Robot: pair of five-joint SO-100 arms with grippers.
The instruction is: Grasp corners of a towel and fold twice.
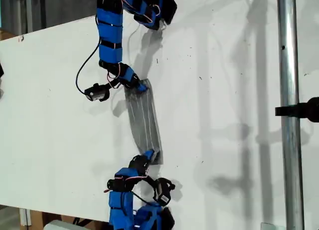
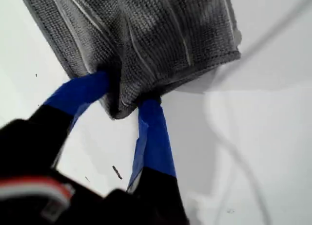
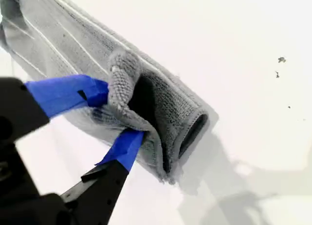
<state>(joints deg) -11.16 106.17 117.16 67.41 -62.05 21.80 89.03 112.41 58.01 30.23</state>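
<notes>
The grey striped towel (image 1: 144,120) lies folded into a narrow strip on the white table (image 1: 234,115), stretched between two blue arms. One arm's gripper (image 1: 137,85) holds its upper end in the exterior view, and the other arm's gripper (image 1: 148,156) holds its lower end. The wrist views do not show which arm is which. My first gripper (image 2: 126,96) is shut on a bunched corner of the towel (image 2: 146,35), and a free corner (image 2: 234,52) sticks out beside it. My second gripper (image 3: 117,115) is shut on the layered end of the towel (image 3: 168,105).
A vertical metal pole (image 1: 289,115) with a black clamp (image 1: 301,110) stands at the exterior view's right. A black cable (image 1: 79,75) loops beside the upper arm. The table's edge runs along the exterior view's upper left and bottom.
</notes>
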